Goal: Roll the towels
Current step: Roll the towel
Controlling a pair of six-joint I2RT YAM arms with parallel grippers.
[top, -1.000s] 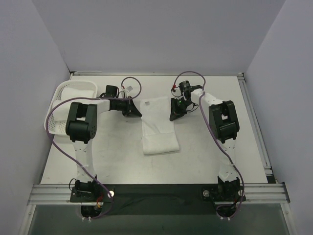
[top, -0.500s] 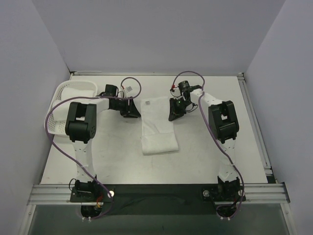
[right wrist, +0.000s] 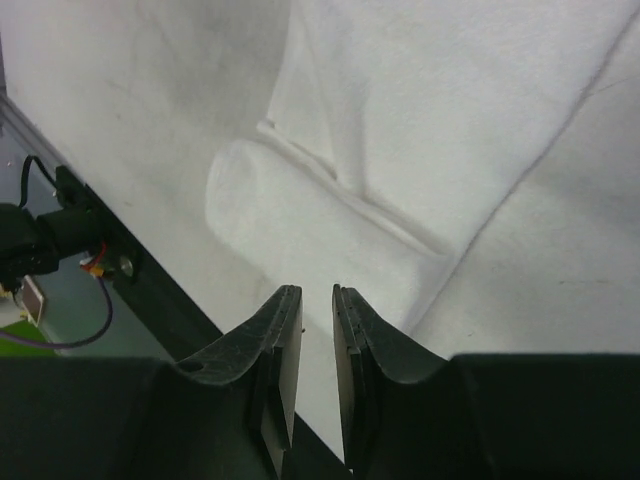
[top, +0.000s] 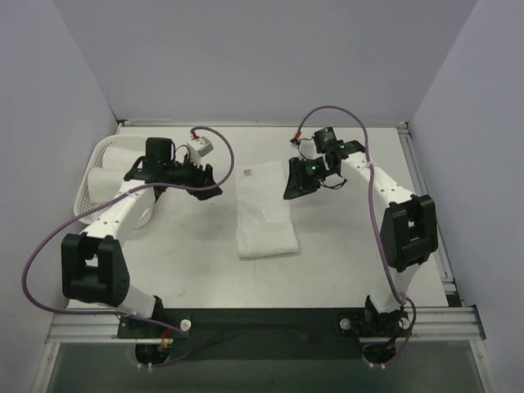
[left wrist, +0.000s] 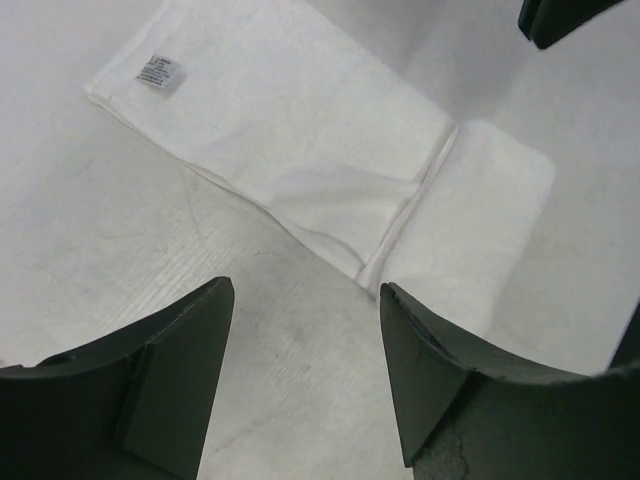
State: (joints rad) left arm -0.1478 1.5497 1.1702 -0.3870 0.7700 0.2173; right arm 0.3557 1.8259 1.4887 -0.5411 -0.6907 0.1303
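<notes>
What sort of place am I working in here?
Likely a robot test booth, not a home: plain panel walls close in a white table, a metal rail runs along its near edge, and one towel lies mid-table.

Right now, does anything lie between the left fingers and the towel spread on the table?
Nothing visible. Only bare table separates the left fingers from the towel; the basket sits on their other side.

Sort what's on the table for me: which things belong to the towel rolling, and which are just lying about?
Belong to the job:
towel, laid out mid-table, near end doubled over, with its label
white cloth piled at far left, likely more towels

Just lying about:
white lattice basket holding that cloth
metal rail along the near edge
</notes>
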